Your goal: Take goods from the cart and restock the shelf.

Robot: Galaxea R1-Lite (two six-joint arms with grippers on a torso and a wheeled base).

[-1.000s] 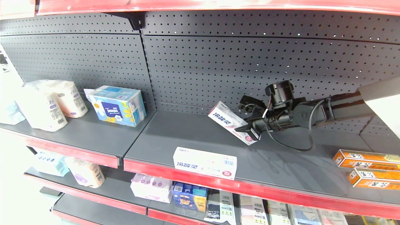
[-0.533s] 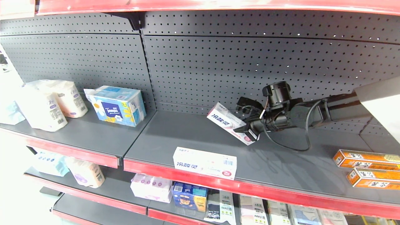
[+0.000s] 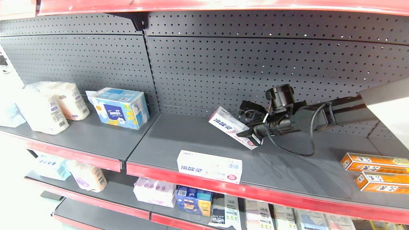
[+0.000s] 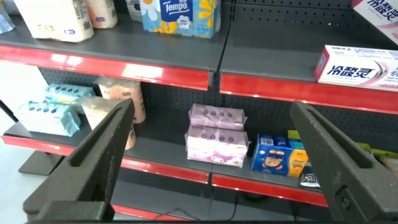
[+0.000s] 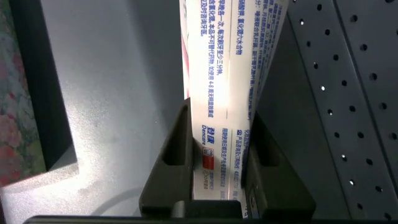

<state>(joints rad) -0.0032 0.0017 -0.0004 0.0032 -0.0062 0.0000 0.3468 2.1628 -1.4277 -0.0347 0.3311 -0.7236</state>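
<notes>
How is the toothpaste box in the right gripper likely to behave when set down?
The toothpaste box looks stiff: held by one end in the right gripper, it juts out unbent. Flat sides suggest it won't roll.

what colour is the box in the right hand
White with pink-red accents; the box shows best in the head view.

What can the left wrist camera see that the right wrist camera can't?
Left wrist camera alone: the open left tool, and past it a toothpaste box lying at the front of the grey shelf, a blue tissue pack, and purple tissue packs beside a blue box on the lower shelf. Right wrist camera alone: the right tool, shut on the end of a second toothpaste box. Both: that held box, peeking in at a corner of the left wrist view, and the grey shelf.
</notes>
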